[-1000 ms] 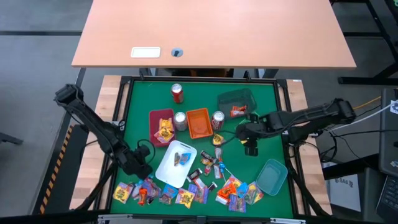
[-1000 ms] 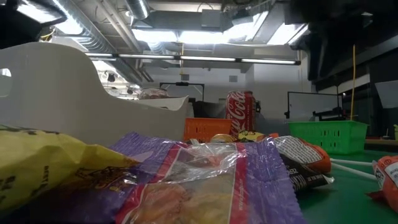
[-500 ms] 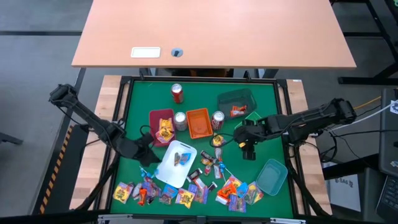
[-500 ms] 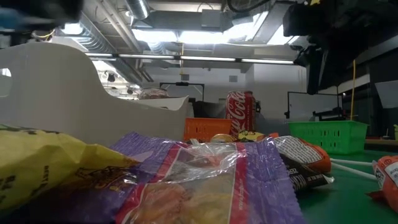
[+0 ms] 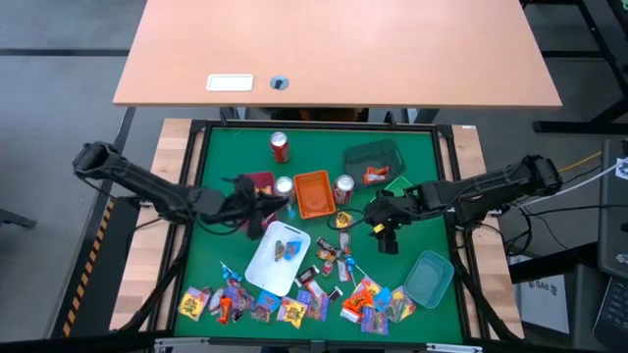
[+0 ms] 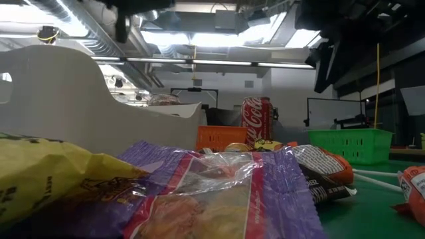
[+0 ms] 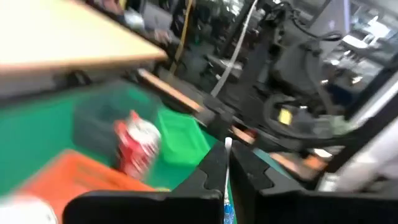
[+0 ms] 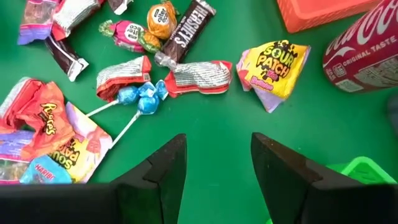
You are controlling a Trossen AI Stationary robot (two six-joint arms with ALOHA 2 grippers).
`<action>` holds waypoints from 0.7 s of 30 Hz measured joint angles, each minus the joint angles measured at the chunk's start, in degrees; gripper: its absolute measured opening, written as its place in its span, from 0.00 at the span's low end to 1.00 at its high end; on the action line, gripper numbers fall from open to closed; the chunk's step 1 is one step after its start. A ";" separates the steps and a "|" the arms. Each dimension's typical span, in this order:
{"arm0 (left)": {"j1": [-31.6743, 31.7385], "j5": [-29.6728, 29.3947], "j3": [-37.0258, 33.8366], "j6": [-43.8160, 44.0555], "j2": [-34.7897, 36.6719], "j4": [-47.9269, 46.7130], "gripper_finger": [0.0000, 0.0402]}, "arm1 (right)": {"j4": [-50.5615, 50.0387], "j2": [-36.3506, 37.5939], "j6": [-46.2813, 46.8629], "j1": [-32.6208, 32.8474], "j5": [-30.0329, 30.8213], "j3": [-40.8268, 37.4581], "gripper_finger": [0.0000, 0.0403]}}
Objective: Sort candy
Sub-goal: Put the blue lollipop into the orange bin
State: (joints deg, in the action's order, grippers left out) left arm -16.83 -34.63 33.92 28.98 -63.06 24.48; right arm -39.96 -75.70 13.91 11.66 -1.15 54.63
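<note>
Many wrapped sweets lie on the green mat: a row along the near edge, a heap at the near right and some in the middle. My left gripper is over the near end of the red tray, shut on a lollipop with a blue head. My right gripper is open and empty above the mat. Below it lie two blue lollipops and a yellow Sour Patch bag. My left gripper pinches the lollipop's white stick between its two fingers. The stick runs along the fingers and pokes out past their tips; the blue head hangs down below them. The fingers point about level toward the table's right side. The lollipop is lifted clear.
A white tray holds two sweets; the orange tray, dark green basket, light green tray and teal tray stand around the middle. Three cans stand at the back.
My left gripper has gone from the sweets at the near left edge toward the far side and the right, ending over the red tray and turning to point across the table. My right gripper has shifted a little toward the table's left.
</note>
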 joint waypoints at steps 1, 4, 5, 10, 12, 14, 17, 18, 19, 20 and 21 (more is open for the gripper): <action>1.06 0.13 -0.01 -2.98 -1.44 1.92 0.00 | 0.10 0.00 0.00 0.00 0.02 0.00 0.44; 4.15 0.28 -0.01 -9.81 -5.40 6.04 0.00 | 0.13 0.00 0.00 0.00 0.02 0.00 0.44; 5.08 0.28 -0.01 -11.18 -6.61 6.75 0.00 | 0.29 0.00 0.00 0.00 0.02 0.00 0.44; 9.09 2.82 -0.01 -11.72 -13.12 10.67 0.00 | 4.06 0.00 0.00 0.00 0.02 0.00 0.44; 10.40 5.14 -0.01 -11.73 -15.59 13.68 0.00 | 5.76 0.00 -0.02 0.00 0.03 0.00 0.44; 11.41 6.80 -0.01 -11.73 -18.01 15.75 0.00 | 7.16 0.00 -0.04 0.00 0.53 0.00 0.44; 12.64 7.40 -0.01 -11.72 -21.01 18.27 0.00 | 8.39 -0.34 -0.11 0.00 2.29 0.00 0.44; 12.97 7.39 -0.01 -11.72 -21.86 18.94 0.00 | 8.67 -0.49 -0.11 0.00 3.02 0.00 0.44; 13.28 7.40 -0.01 -11.72 -22.59 19.20 0.00 | 8.64 -0.61 -0.08 0.00 3.64 0.00 0.44; 13.55 7.41 -0.03 -11.70 -23.25 19.29 0.00 | 8.70 -0.97 -0.12 0.00 4.31 0.00 0.44; 13.78 7.47 -0.03 -11.70 -23.81 19.33 0.00 | 9.01 -1.40 -0.10 0.00 4.71 0.04 0.44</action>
State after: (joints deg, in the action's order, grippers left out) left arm -3.05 -27.16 33.89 17.28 -86.87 43.81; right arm -30.95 -77.11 13.81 11.66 3.57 54.67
